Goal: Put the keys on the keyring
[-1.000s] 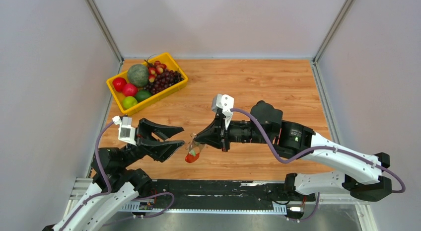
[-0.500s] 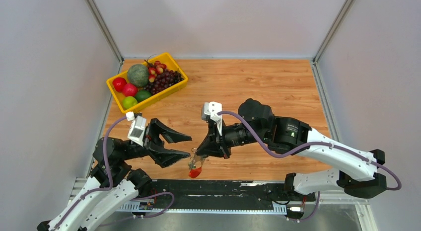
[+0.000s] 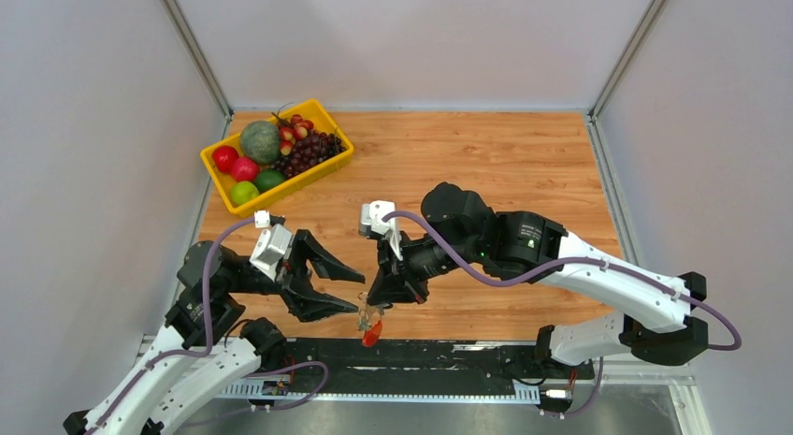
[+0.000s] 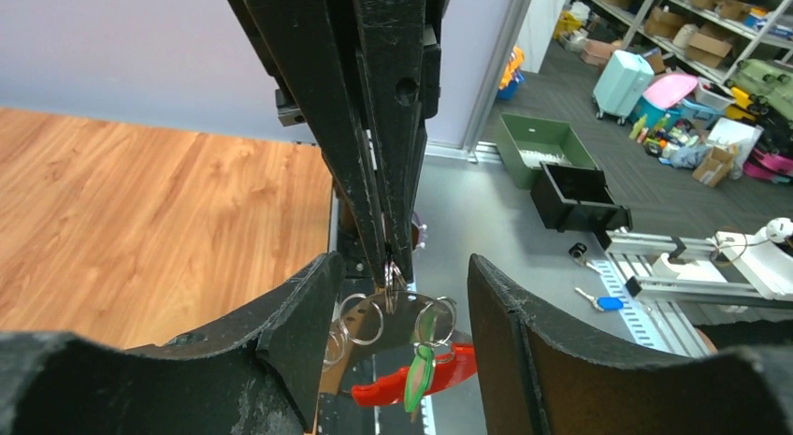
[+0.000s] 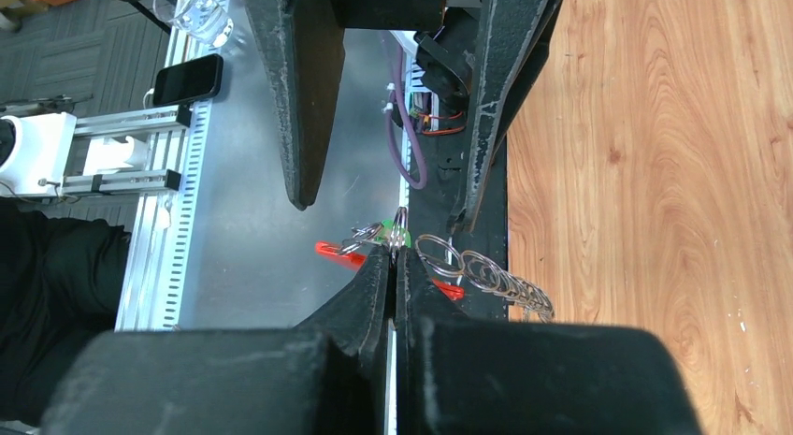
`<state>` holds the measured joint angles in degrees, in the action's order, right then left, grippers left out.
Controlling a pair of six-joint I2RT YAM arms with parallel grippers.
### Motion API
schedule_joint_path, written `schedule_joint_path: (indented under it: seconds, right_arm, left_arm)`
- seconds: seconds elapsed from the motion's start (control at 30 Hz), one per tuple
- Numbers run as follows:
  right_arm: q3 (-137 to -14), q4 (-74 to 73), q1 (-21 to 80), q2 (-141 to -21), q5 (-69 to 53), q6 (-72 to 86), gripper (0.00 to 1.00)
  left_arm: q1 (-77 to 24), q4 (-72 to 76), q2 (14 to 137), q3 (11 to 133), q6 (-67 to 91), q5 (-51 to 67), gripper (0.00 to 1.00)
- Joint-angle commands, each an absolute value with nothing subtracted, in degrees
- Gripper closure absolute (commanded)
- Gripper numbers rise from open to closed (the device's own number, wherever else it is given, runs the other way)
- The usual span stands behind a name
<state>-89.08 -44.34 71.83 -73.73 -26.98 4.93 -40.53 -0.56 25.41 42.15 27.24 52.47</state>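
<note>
Evidently hung the keyring [image 4: 388,323] by one ring from the tightly pinching right gripper [image 5: 394,255], inside the spread left gripper [image 3: 358,293], probably so that could steady it for threading.

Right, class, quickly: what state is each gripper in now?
Left gripper: open, gripping nothing, fingers either side of the keyring.
Right gripper: closed on the keyring, which hangs from its tips.
</note>
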Motion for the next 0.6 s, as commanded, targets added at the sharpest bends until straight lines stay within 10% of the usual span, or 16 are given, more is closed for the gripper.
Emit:
schedule_joint_path:
  seconds: [0.0,0.57]
  right_arm:
    - [-93.48,-45.21,71.89,-74.41,-28.43,4.21,1.00]
    - [-96.72,-47.41,71.89,-76.58,-28.29,3.44,1.00]
  left_arm:
    - [-40.69,-8.58,26.65,46.97,21.33,54.49,0.39]
    - [-40.69,-13.73,29.17,49.58,17.30,53.94,0.51]
